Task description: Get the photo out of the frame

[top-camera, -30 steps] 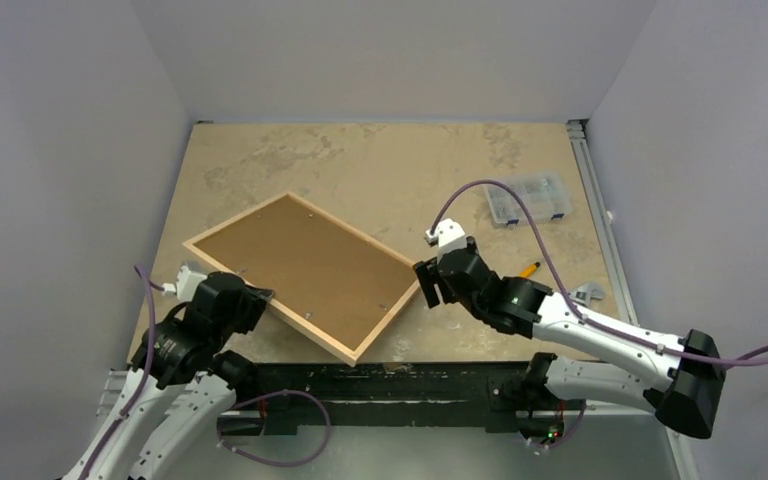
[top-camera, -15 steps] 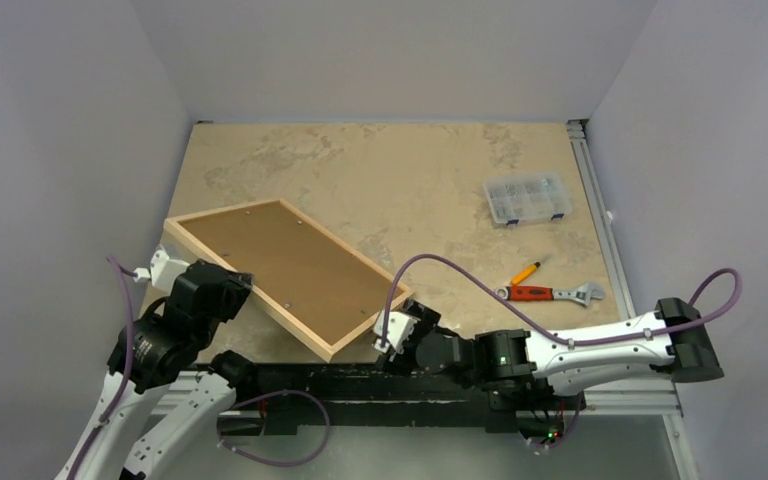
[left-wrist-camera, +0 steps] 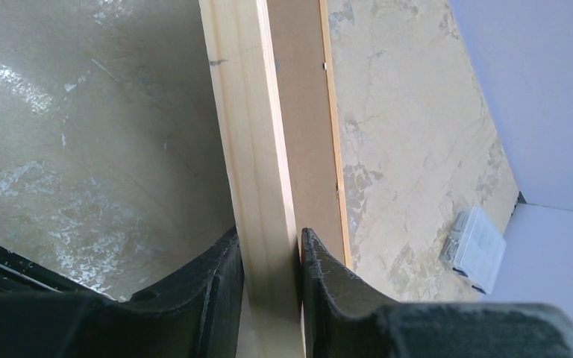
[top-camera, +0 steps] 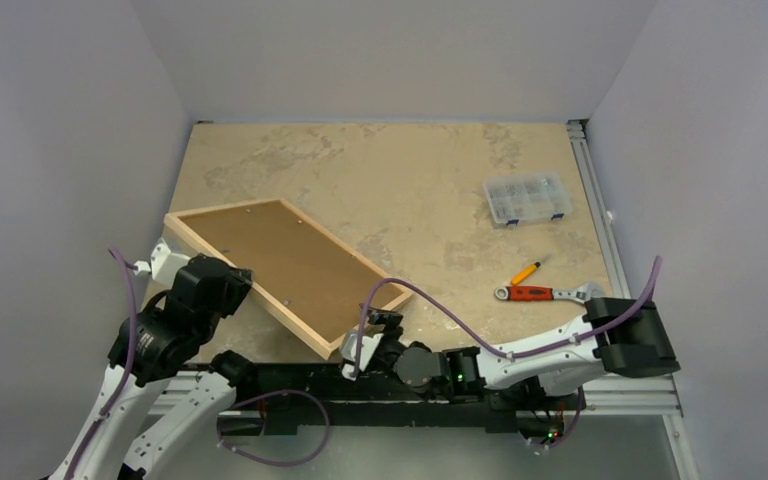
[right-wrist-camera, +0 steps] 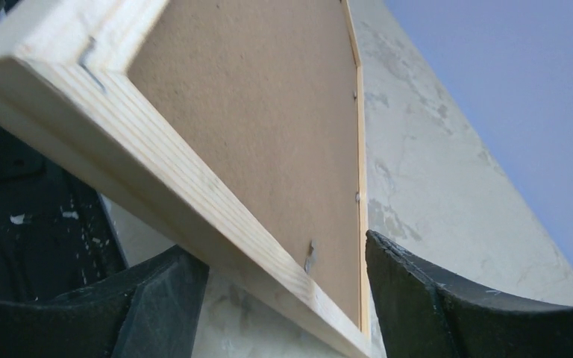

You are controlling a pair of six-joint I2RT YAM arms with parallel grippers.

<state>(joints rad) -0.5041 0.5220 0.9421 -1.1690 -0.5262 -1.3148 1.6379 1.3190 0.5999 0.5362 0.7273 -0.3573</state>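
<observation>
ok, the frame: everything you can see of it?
The frame is a big rectangle of thin pale wood rails, back side up, a brown board filling it with small metal tabs along the inner edge; no photo shows. It is skewed over the table's near left, seemingly tilted up. The left gripper is clamped on one long rail. The right gripper stands open astride the near corner's rail; contact is unclear.
</observation>
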